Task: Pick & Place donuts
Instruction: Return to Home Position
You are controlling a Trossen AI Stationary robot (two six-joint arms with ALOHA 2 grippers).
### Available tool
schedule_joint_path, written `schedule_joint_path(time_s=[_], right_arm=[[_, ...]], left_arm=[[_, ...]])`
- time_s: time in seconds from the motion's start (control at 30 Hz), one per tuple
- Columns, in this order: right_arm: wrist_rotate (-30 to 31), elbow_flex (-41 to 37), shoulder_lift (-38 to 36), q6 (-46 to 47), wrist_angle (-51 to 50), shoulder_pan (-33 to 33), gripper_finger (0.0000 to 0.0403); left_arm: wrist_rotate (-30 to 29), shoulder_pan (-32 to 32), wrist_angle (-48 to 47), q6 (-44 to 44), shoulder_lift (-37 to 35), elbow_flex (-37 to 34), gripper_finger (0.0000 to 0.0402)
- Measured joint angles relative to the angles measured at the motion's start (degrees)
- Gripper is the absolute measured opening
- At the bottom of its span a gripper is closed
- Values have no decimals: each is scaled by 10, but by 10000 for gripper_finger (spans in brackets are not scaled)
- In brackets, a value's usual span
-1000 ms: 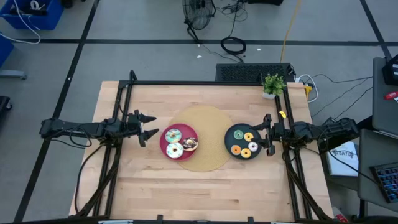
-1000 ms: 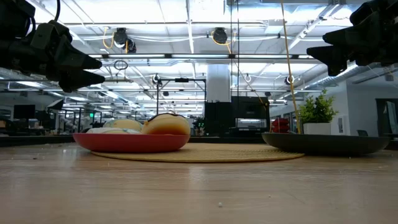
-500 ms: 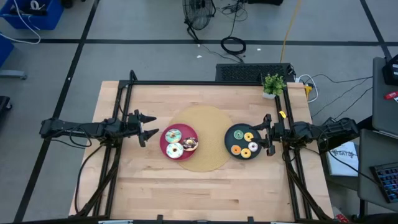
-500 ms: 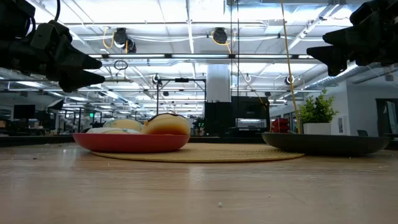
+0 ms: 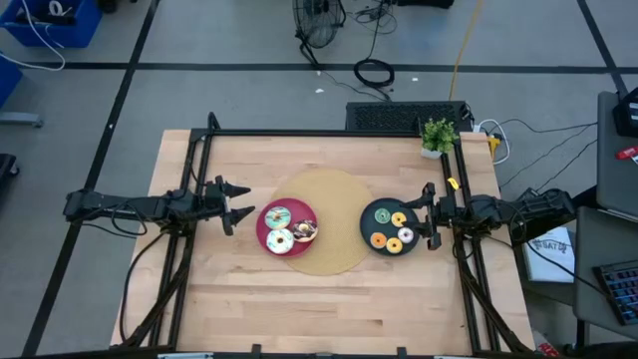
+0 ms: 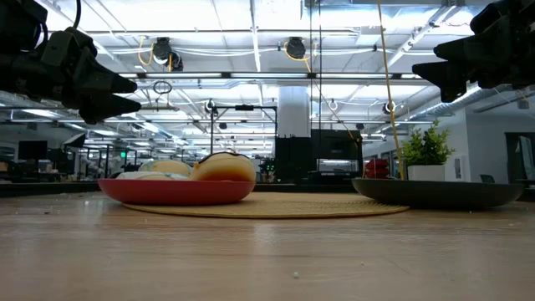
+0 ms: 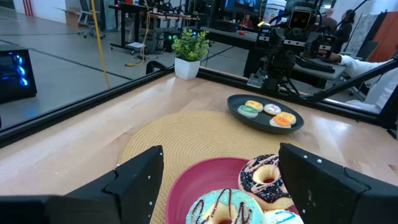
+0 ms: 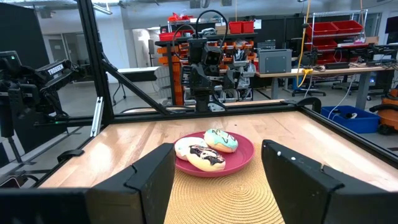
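Three donuts, teal, white and chocolate, lie on the round pink plate. Several more, among them green, yellow and orange, lie on the round black plate. The pink plate rests mostly on a round woven mat, the black plate mostly on the wood to the mat's right. My left gripper hangs open and level just left of the pink plate, clear of the table. My right gripper hangs open and level at the black plate's right rim. Neither gripper has anything between its fingers.
A small potted plant stands at the table's far right corner. A black frame runs along the far edge and down both sides. Bare wood lies between the mat and the near edge.
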Motion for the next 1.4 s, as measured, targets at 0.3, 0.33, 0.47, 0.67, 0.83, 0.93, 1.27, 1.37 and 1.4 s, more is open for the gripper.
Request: schedule_joint_path(time_s=[0.3, 0.33, 0.47, 0.67, 0.83, 0.93, 1.27, 1.37, 1.4], right_arm=[[0, 0, 0, 0, 0, 0, 226], [0, 0, 0, 0, 0, 0, 226], [0, 0, 0, 0, 0, 0, 226], [0, 0, 0, 0, 0, 0, 226], [0, 0, 0, 0, 0, 0, 226], [0, 0, 0, 0, 0, 0, 226], [0, 0, 0, 0, 0, 0, 226], [0, 0, 0, 0, 0, 0, 226], [0, 0, 0, 0, 0, 0, 226]], left_arm=[[0, 0, 0, 0, 0, 0, 321], [0, 0, 0, 0, 0, 0, 320], [0, 0, 0, 0, 0, 0, 313], [0, 0, 0, 0, 0, 0, 314], [0, 0, 0, 0, 0, 0, 324], [0, 0, 0, 0, 0, 0, 325], [0, 0, 0, 0, 0, 0, 311], [0, 0, 0, 0, 0, 0, 311], [0, 0, 0, 0, 0, 0, 312]])
